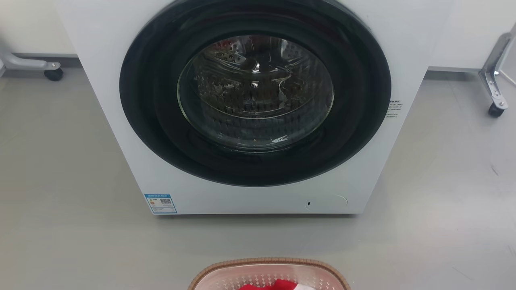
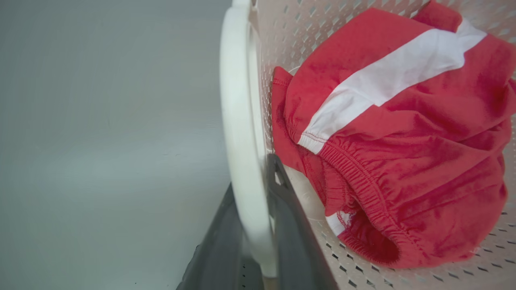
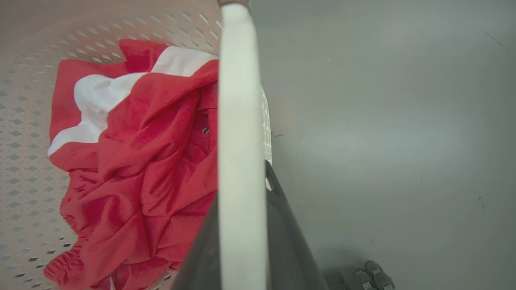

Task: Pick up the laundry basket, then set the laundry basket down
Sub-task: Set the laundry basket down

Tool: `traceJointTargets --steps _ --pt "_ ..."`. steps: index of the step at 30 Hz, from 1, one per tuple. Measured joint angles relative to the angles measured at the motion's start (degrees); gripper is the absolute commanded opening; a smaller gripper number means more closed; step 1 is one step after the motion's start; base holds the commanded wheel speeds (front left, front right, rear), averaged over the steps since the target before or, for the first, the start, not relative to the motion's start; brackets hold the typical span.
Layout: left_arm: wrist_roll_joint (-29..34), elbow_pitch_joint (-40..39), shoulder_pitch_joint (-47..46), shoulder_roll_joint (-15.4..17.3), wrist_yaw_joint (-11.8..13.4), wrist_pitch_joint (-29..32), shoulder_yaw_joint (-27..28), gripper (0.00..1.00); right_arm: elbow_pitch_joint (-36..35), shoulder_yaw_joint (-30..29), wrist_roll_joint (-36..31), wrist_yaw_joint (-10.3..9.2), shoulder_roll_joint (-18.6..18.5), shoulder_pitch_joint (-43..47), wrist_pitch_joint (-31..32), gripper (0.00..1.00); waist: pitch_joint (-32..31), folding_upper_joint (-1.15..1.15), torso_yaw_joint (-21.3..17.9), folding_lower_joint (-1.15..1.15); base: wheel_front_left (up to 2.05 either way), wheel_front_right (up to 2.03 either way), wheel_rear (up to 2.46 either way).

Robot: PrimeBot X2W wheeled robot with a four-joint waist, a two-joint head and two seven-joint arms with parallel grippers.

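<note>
Pink laundry basket [image 1: 268, 262] at bottom edge of head view, before washing machine [image 1: 100, 100]; red-white shorts [image 2: 403, 141] inside. Left gripper [image 2: 252, 181] fingers clamped on white handle [image 2: 238, 100]; right gripper [image 3: 242, 193] likewise on opposite handle [image 3: 240, 100]. Blue QR label [image 1: 160, 203] on machine front, text unreadable.

You're in what looks like a test lab staged as a laundry room: a white front-loading washing machine [image 1: 258, 104] on bare grey floor [image 1: 60, 169], castor-wheeled metal frame legs [image 1: 494, 86] beside it, and a laundry basket [image 1: 268, 262] holding red clothing [image 1: 271, 285].
</note>
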Motion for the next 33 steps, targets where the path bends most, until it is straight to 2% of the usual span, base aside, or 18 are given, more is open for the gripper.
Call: traceJointTargets --steps 13,33 --pt "-0.1 -0.2 -5.2 -0.1 0.9 -2.5 0.8 0.00 1.3 0.5 -0.4 0.00 0.1 -7.8 -2.5 0.00 4.9 0.01 0.0 0.00 0.00 0.00 0.00" --pt "0.0 -1.8 -18.5 0.1 2.5 -6.6 2.3 0.00 4.4 0.1 -2.8 0.05 -0.1 -23.4 -6.3 0.00 21.6 0.01 -0.1 0.01 0.00 0.00 0.00"
